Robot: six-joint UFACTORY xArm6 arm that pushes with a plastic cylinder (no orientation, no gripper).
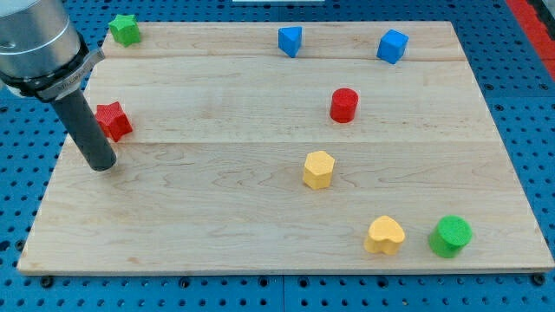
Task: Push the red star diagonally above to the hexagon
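Progress: barely begun, I judge. The red star (113,120) sits by the board's (217,217) left edge, well apart from the yellow hexagon (318,169) near the centre.
Left to do: the whole push across toward the hexagon's upper side.
My tip (101,165): just below-left of the red star, close beside it; contact unclear.
Pincer: none fitted, only a bare rod, so nothing grips.
Reds: two, the star and a red cylinder (344,105).
Yellows: two, the hexagon and a yellow heart (384,235).
Greens: two, a green star (125,29) at the top-left corner and a green cylinder (451,236) near the bottom-right corner.
Blues: two, blue blocks (290,41) (392,46) along the top edge.

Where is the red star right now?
The red star lies near the board's left edge in the camera view, just upper right of my tip, below the green star.
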